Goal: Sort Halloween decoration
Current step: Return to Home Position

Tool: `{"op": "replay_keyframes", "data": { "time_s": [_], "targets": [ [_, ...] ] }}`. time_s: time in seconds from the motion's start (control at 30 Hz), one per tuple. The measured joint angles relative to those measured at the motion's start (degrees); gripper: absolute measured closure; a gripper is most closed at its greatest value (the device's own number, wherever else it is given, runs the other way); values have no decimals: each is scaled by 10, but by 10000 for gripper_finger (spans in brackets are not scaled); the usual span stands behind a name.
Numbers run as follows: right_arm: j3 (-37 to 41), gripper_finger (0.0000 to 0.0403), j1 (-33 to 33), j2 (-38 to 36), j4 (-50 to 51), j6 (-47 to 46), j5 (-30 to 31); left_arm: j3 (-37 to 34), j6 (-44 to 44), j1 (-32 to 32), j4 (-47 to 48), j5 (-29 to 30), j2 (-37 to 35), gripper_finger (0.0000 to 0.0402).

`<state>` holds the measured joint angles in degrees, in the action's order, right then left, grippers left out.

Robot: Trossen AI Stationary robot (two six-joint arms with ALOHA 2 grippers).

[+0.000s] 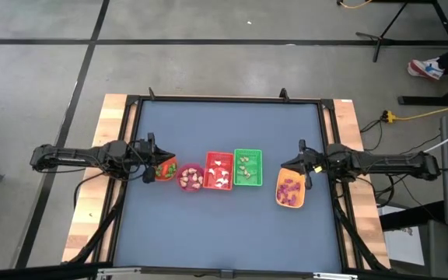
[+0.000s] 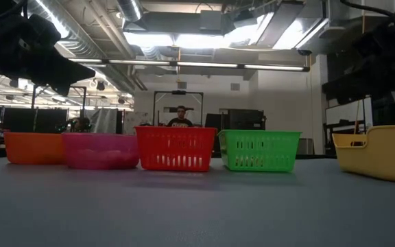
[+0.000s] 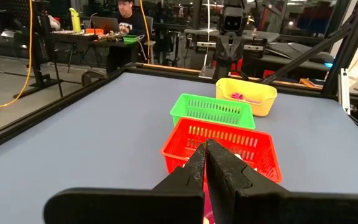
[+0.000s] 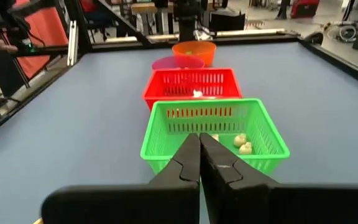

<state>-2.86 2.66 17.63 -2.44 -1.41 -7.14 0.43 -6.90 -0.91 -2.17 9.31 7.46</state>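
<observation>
Jaws pressed together, empty, on left gripper [image 3: 205, 149] and right gripper [image 4: 199, 142]. We risk clipping orange bowl [image 2: 33, 148] or yellow tray [image 3: 253, 106] if we retract low, spilling sorted trinkets [image 3: 236, 96].

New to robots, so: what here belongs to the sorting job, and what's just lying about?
Job: pink trinkets in yellow bin; cream trinkets in green basket; white trinkets in red basket; pink bowl; orange bowl; shut left gripper near orange bowl, shut right gripper near yellow bin.
Lying about: yellow cable on floor; person in background.
</observation>
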Motion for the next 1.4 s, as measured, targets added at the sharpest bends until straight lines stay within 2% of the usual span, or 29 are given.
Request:
{"op": "replay_keyframes", "data": {
  "time_s": [0.13, 0.4, 0.53, 1.1, 1.4],
  "targets": [
    [25, 402, 0, 0, -39, -5, 0, 0, 0, 0, 0, 0, 0, 401],
    [24, 402, 0, 2, -31, -19, 41, 0, 0, 0, 0, 1, 0, 401],
    [24, 402, 0, 2, 9, -44, 71, 0, 0, 0, 0, 3, 0, 401],
    [24, 402, 0, 1, 15, -43, 75, 0, 0, 0, 0, 4, 0, 401],
    [24, 402, 0, -72, 15, -43, 75, 0, 0, 0, 0, 4, 0, 401]
  ]
}}
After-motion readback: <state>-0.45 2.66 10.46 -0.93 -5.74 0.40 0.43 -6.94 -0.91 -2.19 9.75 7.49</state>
